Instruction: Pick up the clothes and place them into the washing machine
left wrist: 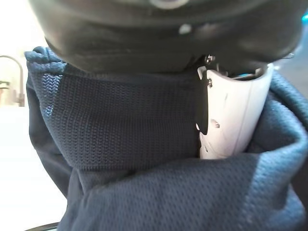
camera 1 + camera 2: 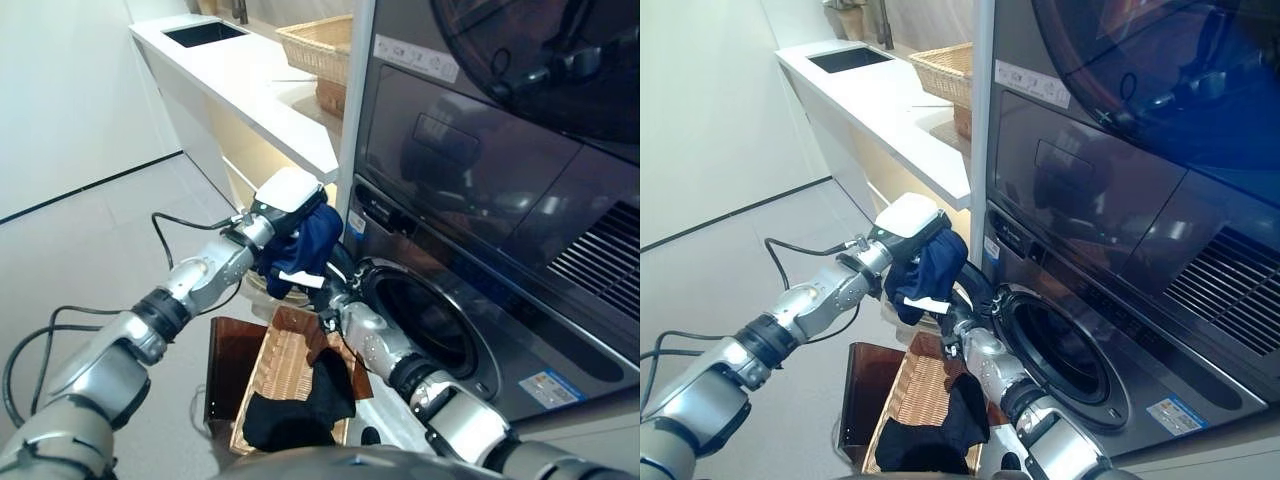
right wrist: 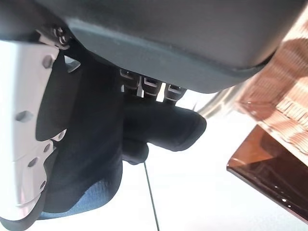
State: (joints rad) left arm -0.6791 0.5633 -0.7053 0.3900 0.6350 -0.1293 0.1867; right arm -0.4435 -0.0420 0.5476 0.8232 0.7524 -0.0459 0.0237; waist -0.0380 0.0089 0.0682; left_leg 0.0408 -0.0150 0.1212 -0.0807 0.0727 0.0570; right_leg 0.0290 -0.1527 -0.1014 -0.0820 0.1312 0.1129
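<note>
Dark grey front-loading washing machine (image 2: 520, 300), round door closed | woven wicker basket (image 2: 275, 375) on floor below, black clothes (image 2: 300, 400) inside | navy mesh garment (image 2: 305, 245) clutched by left hand (image 2: 285, 200) beside door | right hand (image 2: 958, 325) under it, fingers' state unclear

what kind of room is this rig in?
Most likely a home-style laundry or utility room. A front-loading washing machine sits under a second dark appliance, a white counter with a sink runs alongside, and a wicker basket on the floor holds dark clothes.
</note>
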